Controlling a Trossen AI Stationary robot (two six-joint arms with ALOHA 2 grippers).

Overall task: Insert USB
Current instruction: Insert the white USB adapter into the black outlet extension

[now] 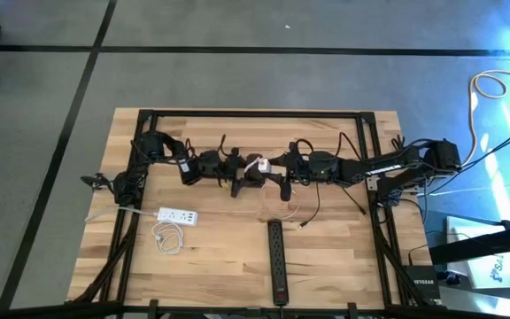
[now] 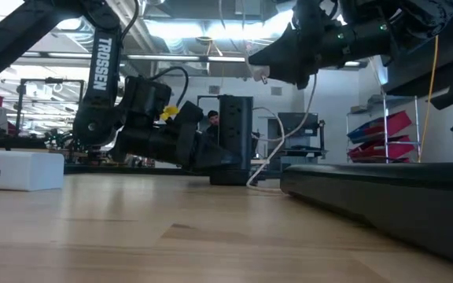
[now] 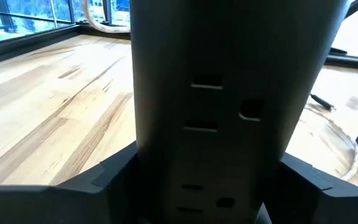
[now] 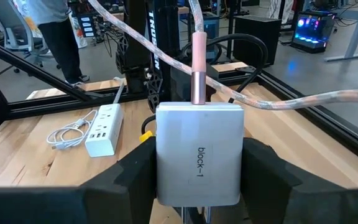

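Observation:
A black upright power tower (image 2: 235, 135) stands on its base at the table's middle, and its slotted face (image 3: 222, 106) fills the left wrist view. My left gripper (image 1: 240, 175) reaches it low from the table's left and is shut on it. My right gripper (image 1: 277, 170) comes from the right and is shut on a white charger block (image 4: 197, 155) marked "block-1". A pink-ended braided cable (image 4: 198, 68) is plugged into the block. In the low view the block (image 2: 256, 72) hangs above the tower, and the cable (image 2: 264, 157) droops to the table. My left gripper pinches the tower's lower part (image 3: 166, 186) between its two fingers (image 3: 104, 177), coming level from the table's left. The tower stands upright with its base on the table. My right gripper pinches the white block by its two side faces (image 4: 163, 174), one finger (image 4: 132, 174) on each. The block is lifted clear of the table, with its cable end pointing away from the wrist.
A white power strip (image 1: 177, 215) and a coiled white cable (image 1: 168, 237) lie near the table's left front. A long black power strip (image 1: 277, 261) lies at the near middle. Loose cable (image 1: 292, 209) loops below the grippers. A person (image 4: 51, 31) stands beyond the table.

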